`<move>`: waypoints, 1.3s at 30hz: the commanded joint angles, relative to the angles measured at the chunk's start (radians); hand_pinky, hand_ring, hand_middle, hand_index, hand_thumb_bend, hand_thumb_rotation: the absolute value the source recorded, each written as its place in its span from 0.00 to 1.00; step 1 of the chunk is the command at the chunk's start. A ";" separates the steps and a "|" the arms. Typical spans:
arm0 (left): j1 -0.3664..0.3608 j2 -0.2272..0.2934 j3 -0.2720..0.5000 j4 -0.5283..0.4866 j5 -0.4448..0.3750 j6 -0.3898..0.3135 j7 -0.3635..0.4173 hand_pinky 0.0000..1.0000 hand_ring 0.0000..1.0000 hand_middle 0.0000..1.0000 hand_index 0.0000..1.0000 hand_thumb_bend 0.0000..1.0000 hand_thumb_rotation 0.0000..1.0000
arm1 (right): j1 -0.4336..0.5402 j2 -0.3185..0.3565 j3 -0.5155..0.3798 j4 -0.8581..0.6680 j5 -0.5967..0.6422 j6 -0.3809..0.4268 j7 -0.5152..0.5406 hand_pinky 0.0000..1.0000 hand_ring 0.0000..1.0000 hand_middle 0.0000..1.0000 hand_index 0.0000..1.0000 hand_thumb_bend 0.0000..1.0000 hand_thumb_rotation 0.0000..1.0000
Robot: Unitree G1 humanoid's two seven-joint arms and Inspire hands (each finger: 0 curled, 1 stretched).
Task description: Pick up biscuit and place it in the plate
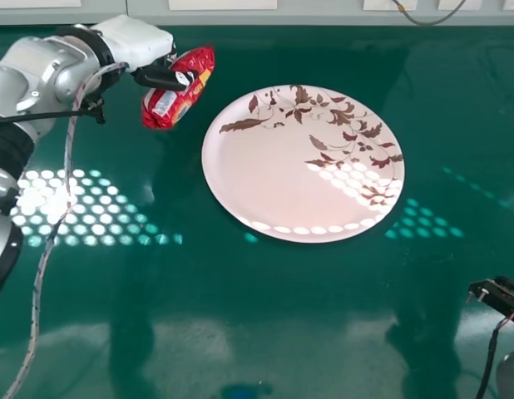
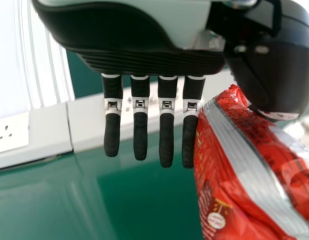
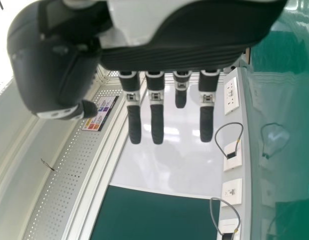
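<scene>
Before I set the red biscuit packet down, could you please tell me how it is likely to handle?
The red biscuit packet may be slippery, as its wrapper looks glossy. The creases suggest thin film that would probably crinkle rather than stay stiff under pressure. It is likely fairly light, since the left hand seems to pinch it with the thumb and fingertips.

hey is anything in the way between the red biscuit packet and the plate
Nothing visible is. The left hand pinches the red packet, and only green tabletop shows between that packet and the plate.
</scene>
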 commanded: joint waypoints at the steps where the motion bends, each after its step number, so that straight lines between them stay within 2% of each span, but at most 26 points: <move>1: 0.023 0.026 0.031 -0.075 -0.019 0.004 -0.032 0.39 0.46 0.54 0.46 0.50 0.00 | 0.013 -0.002 -0.002 -0.013 -0.002 0.004 0.001 0.63 0.72 0.75 0.73 0.51 0.25; 9: 0.066 0.063 0.111 -0.282 -0.058 0.017 -0.113 0.32 0.48 0.56 0.47 0.47 0.00 | 0.016 0.005 0.003 -0.014 -0.003 0.010 0.003 0.63 0.72 0.75 0.73 0.50 0.24; 14: 0.095 0.060 0.138 -0.409 -0.076 0.016 -0.158 0.32 0.49 0.57 0.47 0.46 0.00 | 0.017 0.012 0.009 -0.013 0.000 0.003 0.003 0.64 0.72 0.75 0.73 0.51 0.24; 19: 0.123 0.034 0.153 -0.482 -0.098 -0.024 -0.149 0.31 0.48 0.58 0.47 0.46 0.00 | 0.017 0.018 0.014 -0.019 -0.007 0.011 0.000 0.62 0.70 0.74 0.73 0.51 0.23; 26: 0.131 -0.035 0.143 -0.526 -0.109 -0.093 -0.146 0.31 0.47 0.59 0.47 0.46 0.00 | 0.016 0.015 0.019 -0.006 -0.004 -0.001 0.006 0.62 0.71 0.74 0.73 0.53 0.25; 32: 0.134 -0.115 0.119 -0.530 -0.090 -0.106 -0.157 0.28 0.42 0.55 0.50 0.46 0.00 | 0.022 0.024 0.029 -0.019 -0.019 0.011 -0.002 0.63 0.72 0.75 0.73 0.53 0.26; 36: 0.135 -0.167 0.110 -0.512 -0.113 -0.086 -0.209 0.27 0.42 0.54 0.52 0.46 0.00 | 0.025 0.027 0.034 -0.024 -0.027 0.014 -0.004 0.63 0.73 0.76 0.73 0.53 0.26; 39: 0.127 -0.199 0.098 -0.473 -0.100 -0.113 -0.192 0.25 0.40 0.51 0.53 0.46 0.00 | 0.026 0.028 0.036 -0.025 -0.027 0.013 -0.004 0.63 0.73 0.76 0.73 0.52 0.26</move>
